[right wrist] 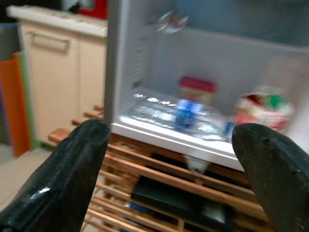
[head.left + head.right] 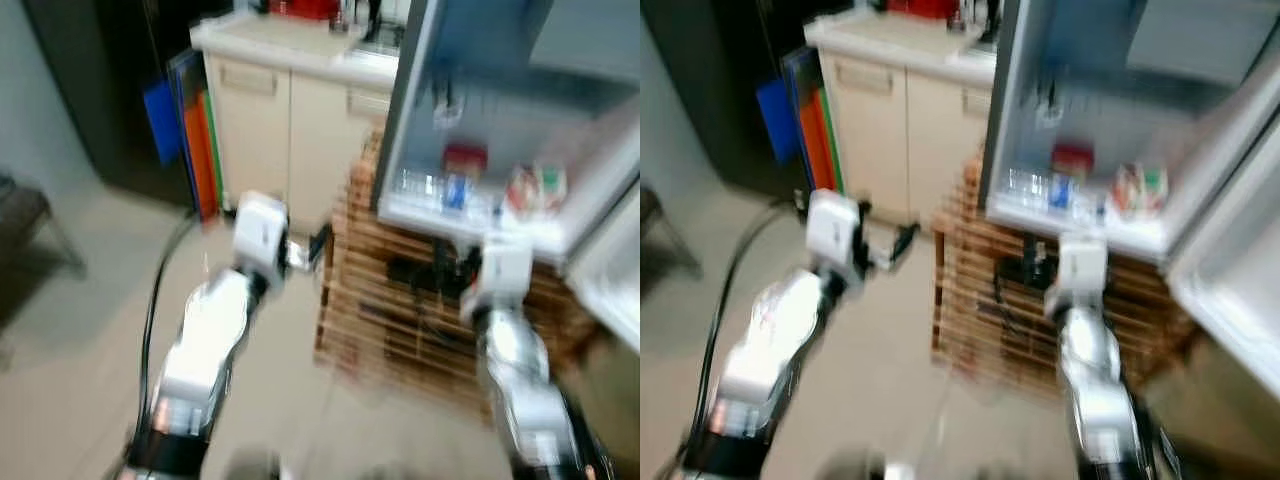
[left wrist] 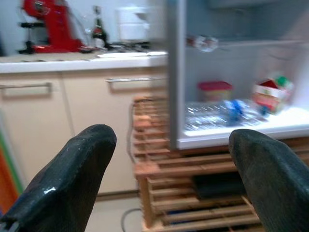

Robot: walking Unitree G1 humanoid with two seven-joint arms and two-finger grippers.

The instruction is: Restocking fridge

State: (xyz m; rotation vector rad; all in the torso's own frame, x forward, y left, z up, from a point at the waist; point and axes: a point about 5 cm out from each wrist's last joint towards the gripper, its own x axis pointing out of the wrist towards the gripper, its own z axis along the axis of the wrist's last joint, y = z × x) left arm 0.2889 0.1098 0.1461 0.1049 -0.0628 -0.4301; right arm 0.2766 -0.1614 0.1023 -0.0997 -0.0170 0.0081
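A small fridge (image 2: 480, 150) stands open on a stack of wooden pallets (image 2: 400, 310), its door (image 2: 610, 270) swung out to the right. On its bottom shelf lie clear water bottles with blue labels (image 1: 178, 116), a red-lidded tub (image 1: 197, 89) and a red, white and green pack (image 1: 263, 108). My left gripper (image 2: 305, 250) is held out to the left of the pallets, open and empty. My right gripper (image 2: 445, 270) hangs in front of the pallets just below the shelf, open and empty too. The head views are blurred.
A cream cabinet (image 2: 270, 120) with a countertop stands left of the fridge, with a red machine (image 3: 48, 26) and a bottle (image 3: 99, 31) on top. Blue and orange boards (image 2: 185, 130) lean against its side. A black cable (image 2: 160, 290) runs across the floor.
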